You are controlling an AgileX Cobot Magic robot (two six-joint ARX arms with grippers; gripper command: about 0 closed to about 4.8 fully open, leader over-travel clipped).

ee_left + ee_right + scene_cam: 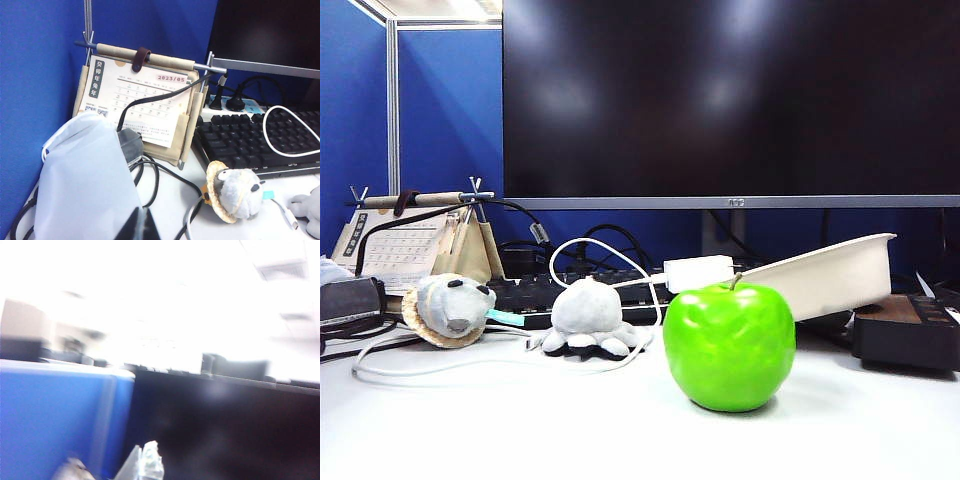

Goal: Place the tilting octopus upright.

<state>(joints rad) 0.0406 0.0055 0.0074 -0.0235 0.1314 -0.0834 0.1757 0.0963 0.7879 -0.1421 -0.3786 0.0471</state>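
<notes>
The octopus (587,312), a small light grey plush, sits on the white table left of the green apple (729,345), dome up and stubby tentacles spread on the surface. Only its edge (311,210) shows in the left wrist view. Neither gripper appears in the exterior view. My left gripper (142,229) is shut and empty, low beside a white bag (85,180), well away from the octopus. My right gripper (142,466) is blurred, its pale fingertips together with nothing between them. It points up at the monitor and the ceiling; the octopus is out of that view.
A grey plush animal head with a tan ruff (450,308) (239,192) lies left of the octopus. Behind are a black keyboard (535,295), a desk calendar (140,105), loose cables (620,255), a tilted white tray (830,275) and a large monitor (730,100).
</notes>
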